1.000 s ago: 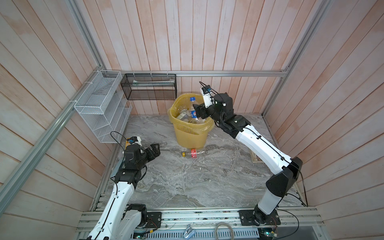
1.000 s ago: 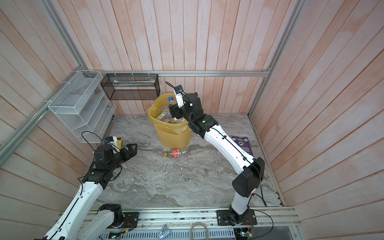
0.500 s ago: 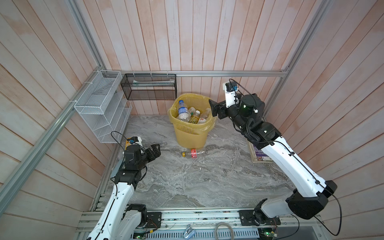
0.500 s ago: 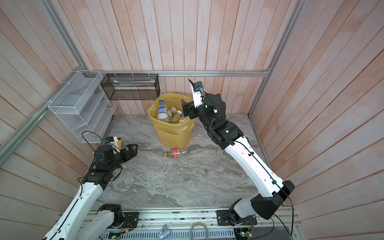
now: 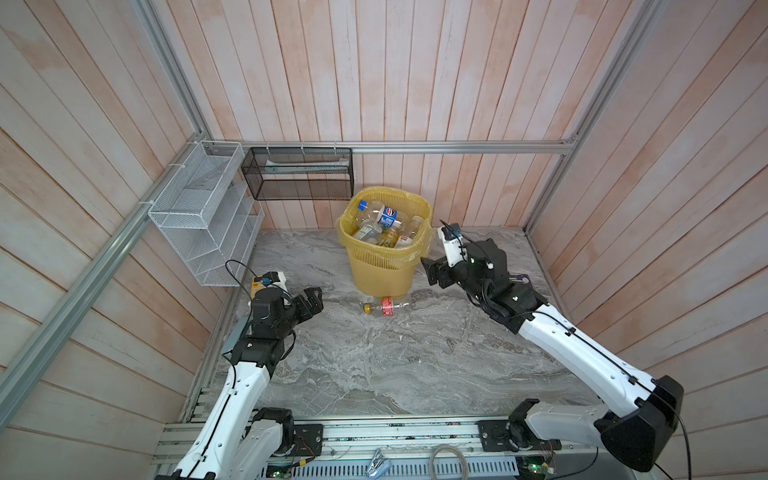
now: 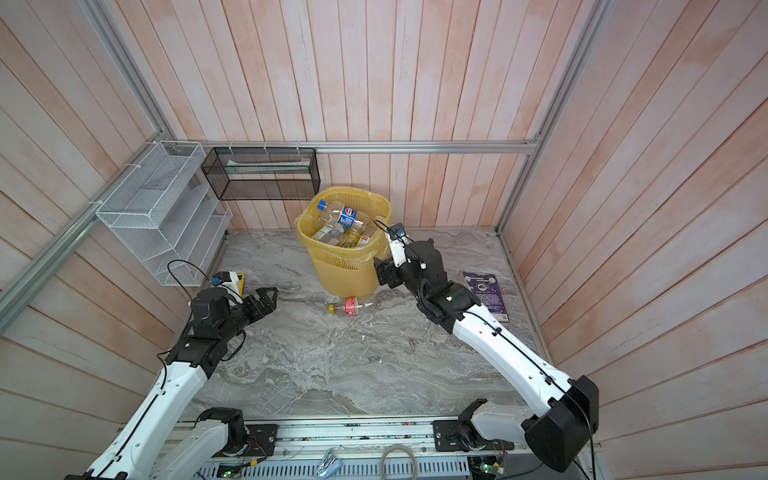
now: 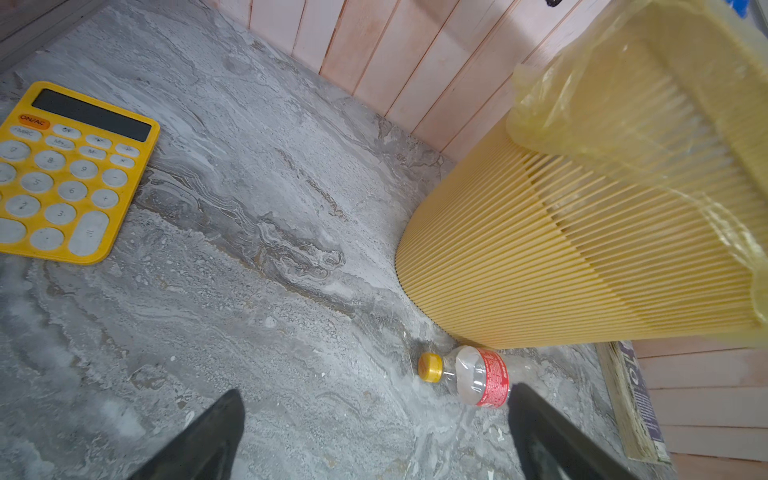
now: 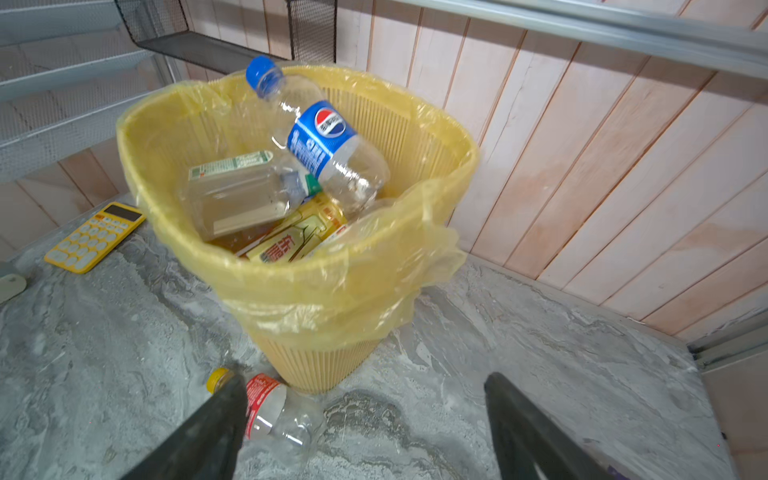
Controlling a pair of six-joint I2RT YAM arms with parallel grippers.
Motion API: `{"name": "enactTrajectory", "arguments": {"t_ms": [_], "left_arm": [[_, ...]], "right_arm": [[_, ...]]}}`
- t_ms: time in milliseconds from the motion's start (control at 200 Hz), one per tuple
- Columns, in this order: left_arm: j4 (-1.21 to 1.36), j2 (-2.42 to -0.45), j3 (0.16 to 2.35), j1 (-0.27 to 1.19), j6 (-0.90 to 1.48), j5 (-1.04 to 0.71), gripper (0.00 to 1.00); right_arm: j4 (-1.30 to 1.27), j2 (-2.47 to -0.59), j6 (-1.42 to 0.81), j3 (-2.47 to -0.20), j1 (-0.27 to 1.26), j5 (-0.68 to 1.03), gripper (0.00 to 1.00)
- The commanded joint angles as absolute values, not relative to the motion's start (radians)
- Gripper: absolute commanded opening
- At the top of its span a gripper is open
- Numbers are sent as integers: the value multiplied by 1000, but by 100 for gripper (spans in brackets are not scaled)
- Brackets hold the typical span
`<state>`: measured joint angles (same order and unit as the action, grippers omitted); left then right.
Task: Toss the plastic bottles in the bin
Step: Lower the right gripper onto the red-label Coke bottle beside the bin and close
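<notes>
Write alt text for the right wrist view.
A yellow lined bin holds plastic bottles, a blue-labelled bottle topmost. A red-labelled bottle lies on the table beside its base, beyond the open right gripper.

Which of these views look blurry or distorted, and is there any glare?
Both top views: sharp, evenly lit, wall planks splayed by the wide lens. Left wrist view: the bin looms large, soft at its rim; the loose bottle is crisp. Right wrist view: the right end effector's fingers are dark blurs; no harsh glare.
</notes>
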<state>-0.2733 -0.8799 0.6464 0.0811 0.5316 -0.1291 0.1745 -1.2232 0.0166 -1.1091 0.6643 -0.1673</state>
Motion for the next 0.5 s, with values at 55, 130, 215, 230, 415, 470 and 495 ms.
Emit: {"name": "enactTrajectory", "arguments": {"t_ms": [55, 130, 215, 230, 415, 470, 495], "left_arm": [[-258, -897, 660, 82, 534, -115, 100], [-258, -903, 663, 84, 534, -116, 100], [-259, -902, 663, 83, 535, -114, 100], [-260, -901, 662, 83, 536, -113, 100], [-293, -880, 656, 83, 522, -88, 100], [-297, -871, 649, 82, 522, -81, 100], [-295, -867, 645, 82, 523, -78, 100]], "right_arm": [[100, -1216, 63, -964, 751, -112, 88], [97, -1259, 86, -941, 801, -127, 88], [85, -1334, 104, -937, 836, -127, 87], [82, -1348, 108, -938, 841, -126, 87], [103, -1534, 185, -1016, 895, -165, 85], [109, -1580, 208, -1043, 903, -163, 84], [113, -1599, 218, -1054, 906, -159, 84]]}}
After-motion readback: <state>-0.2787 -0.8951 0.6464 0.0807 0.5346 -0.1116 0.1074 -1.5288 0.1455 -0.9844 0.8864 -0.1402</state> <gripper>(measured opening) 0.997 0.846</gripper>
